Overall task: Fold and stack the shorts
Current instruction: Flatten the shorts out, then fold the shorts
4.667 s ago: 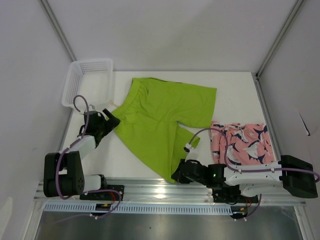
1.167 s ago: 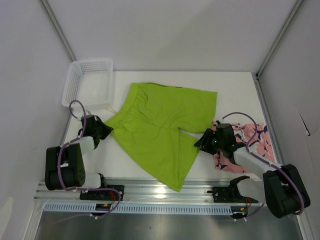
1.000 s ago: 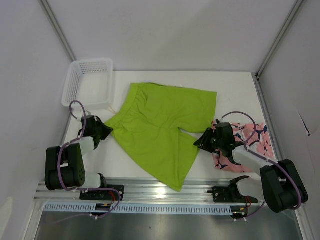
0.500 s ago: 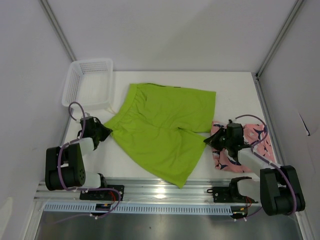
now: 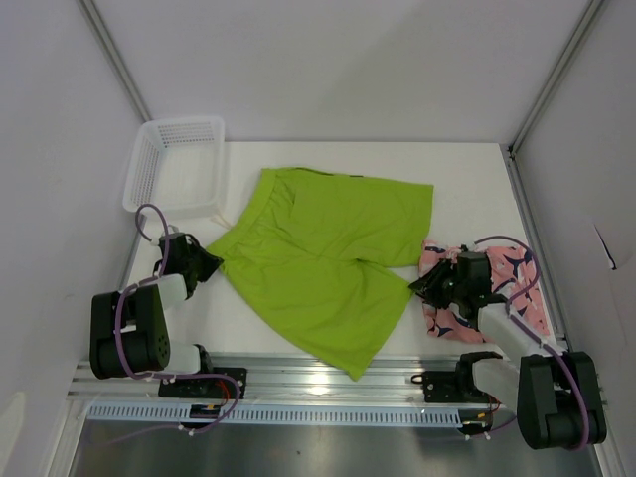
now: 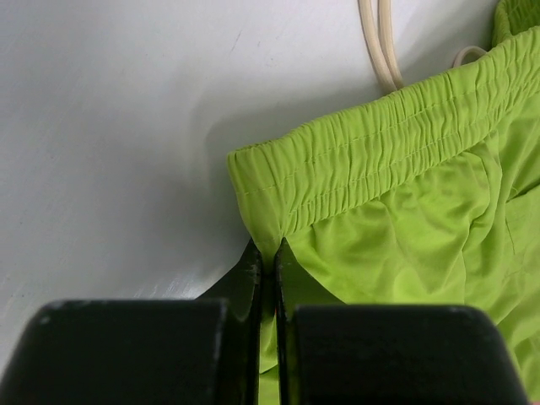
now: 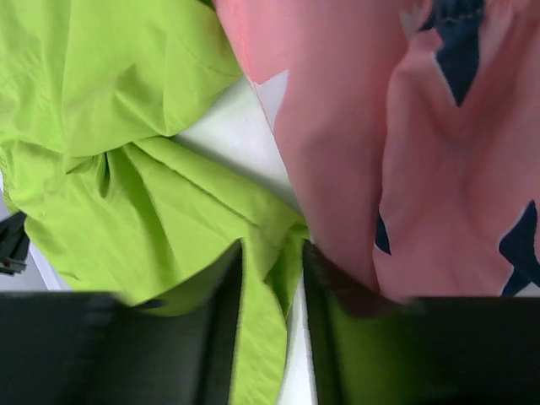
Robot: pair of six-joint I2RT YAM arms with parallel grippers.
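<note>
The lime green shorts [image 5: 318, 258] lie spread flat mid-table, waistband to the left, legs to the right and front. My left gripper [image 5: 209, 262] is shut on the waistband's near corner [image 6: 268, 249]; the cloth is pinched thin between the jaws. Part of the pink fish-print shorts [image 5: 525, 298] is covered by my right arm at the right edge. My right gripper [image 5: 419, 287] sits low at the green leg's hem, beside the pink shorts [image 7: 354, 126]. Its jaws stand apart [image 7: 272, 253], with a loose fold of green cloth [image 7: 126, 126] and bare table between them.
A white mesh basket [image 5: 174, 164] stands at the back left corner. A cream drawstring [image 6: 380, 42] trails from the waistband onto the table. White walls close in at the back and both sides.
The right gripper dragged the green leg hem rightward toward the pink shorts, flattening the green pair, and its jaws have since parted. The left gripper has come down a little and closed on the waistband.
</note>
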